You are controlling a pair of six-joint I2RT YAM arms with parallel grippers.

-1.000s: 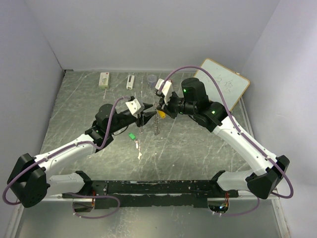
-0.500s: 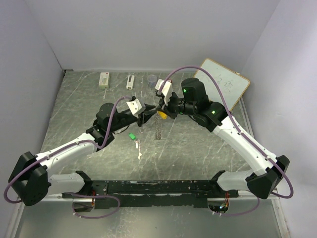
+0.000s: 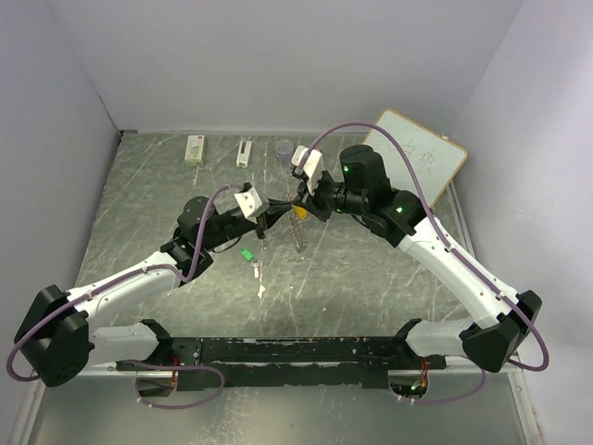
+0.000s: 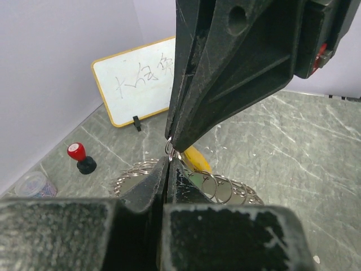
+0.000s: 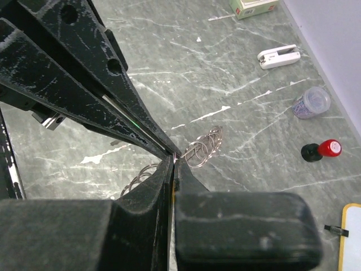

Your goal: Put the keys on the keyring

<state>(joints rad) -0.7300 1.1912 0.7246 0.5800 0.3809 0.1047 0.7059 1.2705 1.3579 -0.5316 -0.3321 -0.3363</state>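
The two arms are meeting above the middle of the counter [image 3: 371, 278]. The reason looks plain: threading a tiny key onto a ring takes one grip to steady the ring and another to work at it.

The right fingers [image 3: 297, 206] are clenching shut. The keyring [image 4: 223, 191] is hanging from their tips, probably so that its rim can be reached from the side. The left fingers [image 3: 267, 220] are also pressing shut, and their tips are touching the right tips at one spot. A small silver loop is showing there in the left wrist view. Whether the left fingers are pinching that loop or only closing beside it cannot be told.

The yellow key [image 4: 196, 158] is sitting just under the right tips with its head slanting downward, right against the ring. It is unclear whether it is already threaded. The green key [image 3: 247, 254] is lying on the counter near the left arm's wrist, apart from the ring, so it is likely waiting its turn.

The keyring is showing as a run of thin, overlapping silver loops, like a chain. It is sagging in an arc below the fingertips rather than holding a stiff circle, and it is catching the light. It is dwarfing the yellow key's head. From above it is reading as only a thin dangling line.
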